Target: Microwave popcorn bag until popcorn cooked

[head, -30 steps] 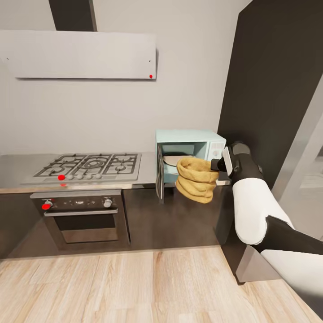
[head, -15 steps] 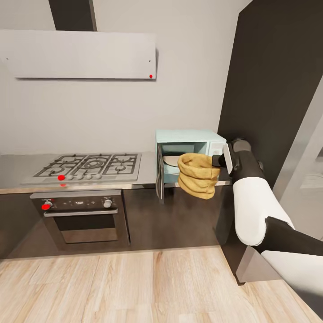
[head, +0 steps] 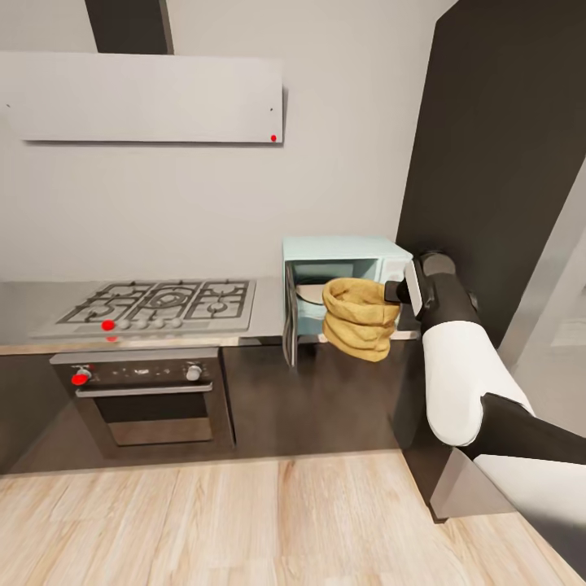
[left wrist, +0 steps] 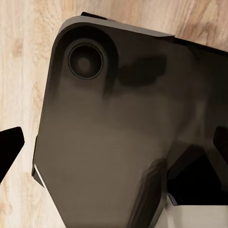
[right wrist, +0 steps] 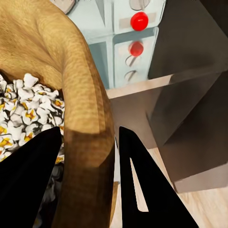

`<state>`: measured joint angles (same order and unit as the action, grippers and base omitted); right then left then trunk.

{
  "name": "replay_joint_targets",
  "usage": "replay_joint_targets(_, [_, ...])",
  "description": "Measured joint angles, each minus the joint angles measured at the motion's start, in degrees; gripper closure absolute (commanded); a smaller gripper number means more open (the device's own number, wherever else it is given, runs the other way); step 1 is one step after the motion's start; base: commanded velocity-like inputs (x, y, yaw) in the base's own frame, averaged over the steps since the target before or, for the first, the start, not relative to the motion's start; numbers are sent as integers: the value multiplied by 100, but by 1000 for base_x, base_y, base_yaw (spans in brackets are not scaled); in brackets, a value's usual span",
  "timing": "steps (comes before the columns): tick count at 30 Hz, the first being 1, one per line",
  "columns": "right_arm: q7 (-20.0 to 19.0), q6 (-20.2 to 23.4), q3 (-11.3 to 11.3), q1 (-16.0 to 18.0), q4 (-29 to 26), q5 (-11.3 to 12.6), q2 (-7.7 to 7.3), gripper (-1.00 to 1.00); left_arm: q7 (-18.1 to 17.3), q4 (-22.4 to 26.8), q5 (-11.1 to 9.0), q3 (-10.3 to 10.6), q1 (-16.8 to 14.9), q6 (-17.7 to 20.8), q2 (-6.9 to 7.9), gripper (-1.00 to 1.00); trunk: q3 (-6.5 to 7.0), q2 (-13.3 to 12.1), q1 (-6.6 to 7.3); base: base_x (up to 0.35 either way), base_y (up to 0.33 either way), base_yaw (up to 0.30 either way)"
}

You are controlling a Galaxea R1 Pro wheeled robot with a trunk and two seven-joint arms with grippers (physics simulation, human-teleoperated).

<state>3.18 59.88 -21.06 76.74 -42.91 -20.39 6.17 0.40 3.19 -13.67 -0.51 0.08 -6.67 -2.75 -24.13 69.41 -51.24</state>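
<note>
Right claw (right wrist: 88, 180) pinches the popcorn bag (head: 356, 318) by its rim, held in the air just before the open microwave (head: 343, 281). Popcorn (right wrist: 26, 109) fills the bag. Left claw: cannot tell.

A pale grey wall (head: 187, 203) fills the upper left and centre of the head view, with a flat grey range hood (head: 146, 98) across the top left and a dark flue (head: 129, 26) rising above it. At left centre sits a grey gas hob (head: 159, 303) with black grates, and just below it a dark built-in oven (head: 146, 399) (bar handle, one red knob). Dark cabinet fronts (head: 325, 399) run along the middle. A tall dark cabinet (head: 505, 163) occupies the upper right. Light wood plank floor (head: 228, 521) spans the bottom.
</note>
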Motion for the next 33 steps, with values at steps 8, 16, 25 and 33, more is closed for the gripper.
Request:
replay_joint_targets(8, [0,0,0,-2,-2,-1,0,100,0,0,3,0,0,-2,2,-100,0,0,1,232,0,0])
replay_joint_targets(16, [0,0,0,-1,0,-1,0,100,0,0,3,0,0,-4,-1,-100,0,0,1,284,0,0])
replay_joint_targets(25, [0,0,0,-2,-1,-1,0,100,0,0,4,0,0,-7,1,-100,0,0,1,275,0,0])
replay_joint_targets(33, [-1,1,3,0,3,-15,0,100,0,0,3,0,0,-2,3,-100,-1,0,1,246,0,0])
